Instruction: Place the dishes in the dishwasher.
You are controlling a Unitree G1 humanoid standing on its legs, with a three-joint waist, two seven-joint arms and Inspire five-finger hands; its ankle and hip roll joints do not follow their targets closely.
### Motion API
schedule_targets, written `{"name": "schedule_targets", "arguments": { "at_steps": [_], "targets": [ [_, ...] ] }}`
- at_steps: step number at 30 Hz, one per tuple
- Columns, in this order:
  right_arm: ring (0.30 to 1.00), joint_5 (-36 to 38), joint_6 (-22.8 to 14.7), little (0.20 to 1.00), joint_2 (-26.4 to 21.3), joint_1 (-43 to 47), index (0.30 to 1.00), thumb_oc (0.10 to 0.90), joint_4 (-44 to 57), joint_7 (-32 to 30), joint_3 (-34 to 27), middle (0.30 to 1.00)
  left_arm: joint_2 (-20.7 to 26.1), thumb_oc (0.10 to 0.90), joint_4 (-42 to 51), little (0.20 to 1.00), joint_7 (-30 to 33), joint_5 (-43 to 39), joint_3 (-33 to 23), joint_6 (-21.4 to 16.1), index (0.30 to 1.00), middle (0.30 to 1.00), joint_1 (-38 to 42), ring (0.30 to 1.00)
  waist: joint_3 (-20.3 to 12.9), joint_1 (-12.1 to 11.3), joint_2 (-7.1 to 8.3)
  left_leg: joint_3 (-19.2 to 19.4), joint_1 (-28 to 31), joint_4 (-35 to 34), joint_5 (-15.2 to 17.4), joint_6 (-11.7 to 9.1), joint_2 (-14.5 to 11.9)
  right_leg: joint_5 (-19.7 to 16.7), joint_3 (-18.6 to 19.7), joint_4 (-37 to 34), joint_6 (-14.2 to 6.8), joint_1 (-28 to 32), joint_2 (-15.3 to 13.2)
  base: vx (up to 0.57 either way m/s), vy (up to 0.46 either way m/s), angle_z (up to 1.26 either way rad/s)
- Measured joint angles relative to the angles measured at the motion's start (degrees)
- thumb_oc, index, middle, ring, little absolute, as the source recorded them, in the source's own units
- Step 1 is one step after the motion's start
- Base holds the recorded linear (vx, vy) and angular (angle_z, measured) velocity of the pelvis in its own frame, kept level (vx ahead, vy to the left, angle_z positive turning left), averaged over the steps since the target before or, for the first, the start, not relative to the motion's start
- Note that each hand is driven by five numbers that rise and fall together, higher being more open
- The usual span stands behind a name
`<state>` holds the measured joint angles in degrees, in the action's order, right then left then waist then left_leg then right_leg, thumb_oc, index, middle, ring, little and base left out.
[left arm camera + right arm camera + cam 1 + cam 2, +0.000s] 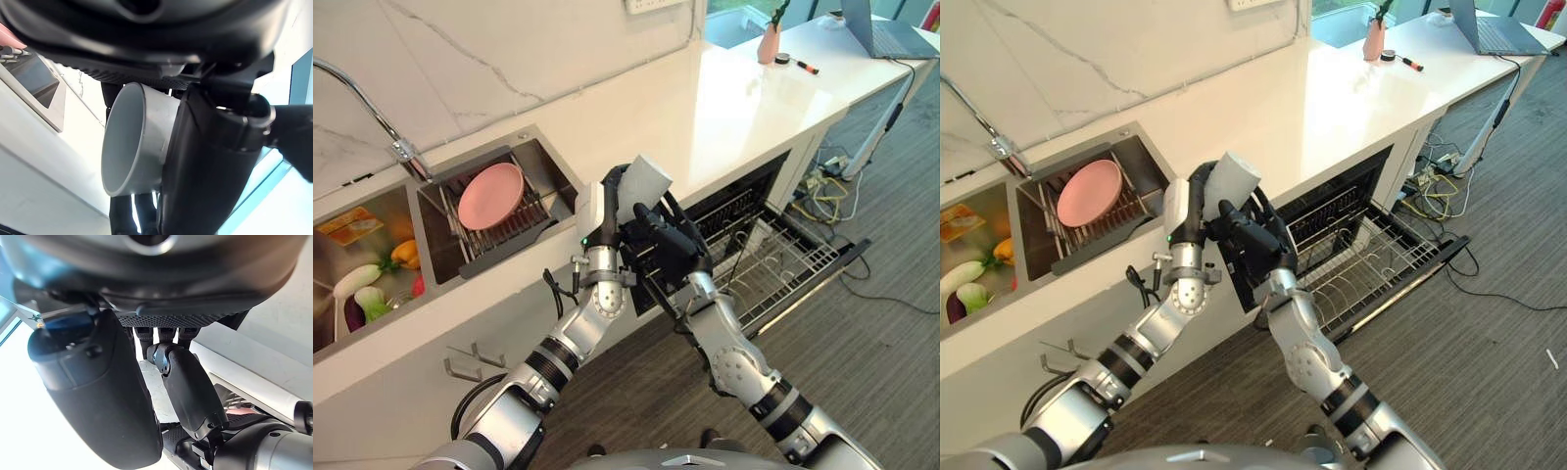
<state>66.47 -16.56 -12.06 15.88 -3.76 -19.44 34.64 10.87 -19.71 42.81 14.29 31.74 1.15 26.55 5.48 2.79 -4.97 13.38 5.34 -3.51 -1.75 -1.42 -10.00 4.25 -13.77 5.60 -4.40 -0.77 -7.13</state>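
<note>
— Two basins first, at the far left: the sink (372, 284) holds vegetables (367, 284), and next to it a pink plate (491, 195) leans on a drying rack (499, 240), tilted so it drains, I'd say. Not yet loaded.

— And in the middle?

— One grey cup (646, 181), lifted in front of the counter edge. The left hand (612, 201) has its fingers and thumb curled round the cup's side; the left wrist view shows the cup (132, 147) mouth turned sideways, wall tight against the dark thumb (210, 161).

— The other hand?

— The right hand (668, 240) sits just beside and below the cup, fingers bent toward it. Its own wrist view shows a pale surface past the fingers (188, 387), but whether they grip it I cannot tell. My guess is a handover, since the right arm is nearer the machine.

— Further right?

— One dishwasher (759, 191) under the white counter (705, 108), its wire rack (783, 264) pulled out, presumably ready for the cup. Far right, a pink bottle (768, 44) and a laptop (891, 34).
</note>
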Motion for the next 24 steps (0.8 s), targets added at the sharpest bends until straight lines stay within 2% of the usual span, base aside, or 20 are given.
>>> {"name": "schedule_targets", "arguments": {
  "at_steps": [7, 11, 17, 19, 22, 24],
  "targets": [
    [0.9, 9.6, -4.3, 0.9, 1.2, 0.2, 0.9, 0.8, -2.3, 5.1, -1.3, 0.9, 0.1, 0.4, 0.0, 0.3, -1.1, -0.1, 2.2, -3.4, 0.3, 0.3, 0.3, 0.3, 0.0, -0.7, 0.04, -0.3, -0.1, 0.0, 0.0, 0.0, 0.0, 0.0, -0.9, -0.9, 0.0, 0.8, 0.0, 0.01, -0.003, 0.05],
    [0.9, 10.7, -6.2, 0.9, 1.1, 0.2, 0.9, 0.8, -2.8, 7.0, -1.5, 0.9, 0.1, 0.4, 0.0, 0.3, -2.1, -0.1, 3.2, -4.1, 0.3, 0.3, 1.4, 0.3, 0.0, -0.8, 0.04, -0.3, 0.0, 0.0, 0.0, 0.0, 0.0, 0.0, -1.3, -1.4, 0.0, 1.5, 0.0, 0.02, -0.007, 0.05],
    [0.9, 12.5, -6.5, 0.9, 1.4, 0.3, 0.9, 0.8, -4.0, 8.7, -2.0, 0.9, 0.4, 0.4, 0.0, 0.3, -3.2, 0.0, 3.4, -4.2, 0.3, 0.3, 1.9, 0.3, -0.1, -0.9, 0.07, -0.3, 0.2, 0.0, 0.0, 0.0, 0.0, 0.0, -1.5, -1.9, 0.0, 2.0, 0.1, 0.0, -0.001, 0.01],
    [0.9, 12.6, -5.9, 0.9, 0.8, 0.8, 0.9, 0.8, -5.5, 9.4, -1.5, 0.9, 1.3, 0.4, -0.1, 0.3, -5.2, -0.1, 3.5, -4.2, 0.3, 0.3, 1.9, 0.3, -0.1, -0.9, 0.09, -0.3, 0.2, 0.0, 0.0, 0.0, 0.0, 0.0, -1.5, -1.9, 0.0, 2.0, 0.1, 0.0, 0.0, 0.0],
    [0.9, 12.3, -1.6, 0.9, -6.1, 2.9, 0.9, 0.8, -5.5, 10.5, 0.3, 0.9, 2.7, 0.4, 0.0, 0.3, -8.0, -0.1, 3.4, -4.9, 0.3, 0.3, 2.0, 0.3, -0.6, -1.1, 0.77, -0.7, 0.1, 0.0, 0.0, 0.0, 0.0, 0.0, -1.9, -2.5, 0.0, 2.5, 0.1, 0.01, -0.015, 0.08],
    [0.9, 12.2, 0.3, 0.9, -9.1, 3.7, 0.9, 0.8, -5.7, 10.9, 2.1, 0.9, 3.5, 0.4, 0.0, 0.3, -9.8, -0.2, 3.4, -5.2, 0.3, 0.3, 2.0, 0.3, -0.9, -1.1, 1.28, -1.5, 0.1, 0.1, 0.0, 0.0, 0.0, 0.0, -2.3, -2.9, 0.1, 3.0, 0.2, 0.0, -0.008, 0.09]
  ]
}}
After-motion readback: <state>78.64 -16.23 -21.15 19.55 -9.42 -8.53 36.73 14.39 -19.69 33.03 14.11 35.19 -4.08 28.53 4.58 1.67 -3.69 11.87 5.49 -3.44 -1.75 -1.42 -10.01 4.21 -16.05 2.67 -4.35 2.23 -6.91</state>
